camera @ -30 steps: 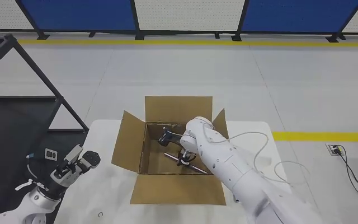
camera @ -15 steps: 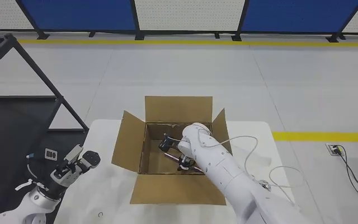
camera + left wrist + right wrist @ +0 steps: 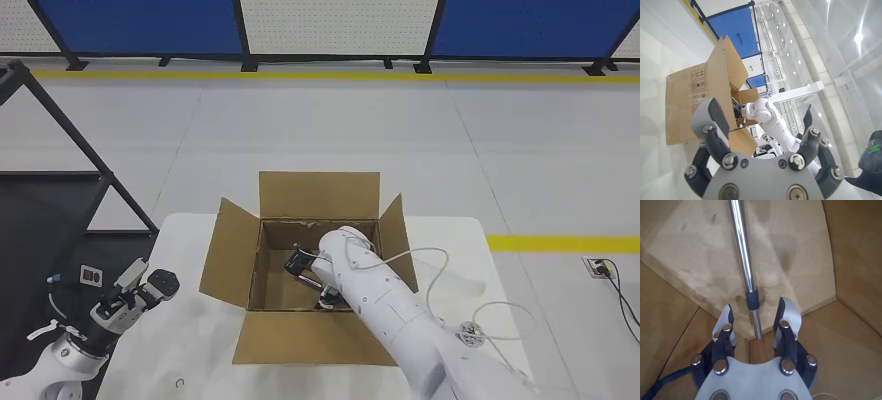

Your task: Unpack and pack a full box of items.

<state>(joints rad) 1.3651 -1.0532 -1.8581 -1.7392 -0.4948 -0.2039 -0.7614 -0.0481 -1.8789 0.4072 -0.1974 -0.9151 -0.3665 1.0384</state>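
From above, the brown box (image 3: 320, 195) sits open in the middle of the white bench (image 3: 195, 340). The right hand (image 3: 324, 292) is down inside it. The left hand (image 3: 158, 285) hangs at about eight o'clock from the box, well apart from it.

In the left wrist view, the left hand (image 3: 762, 106) has its fingers spread wide.

In the right wrist view, the right hand (image 3: 755, 306) has its fingers apart, one on each side of a shiny rod (image 3: 742, 247) on the box floor. They do not touch it.
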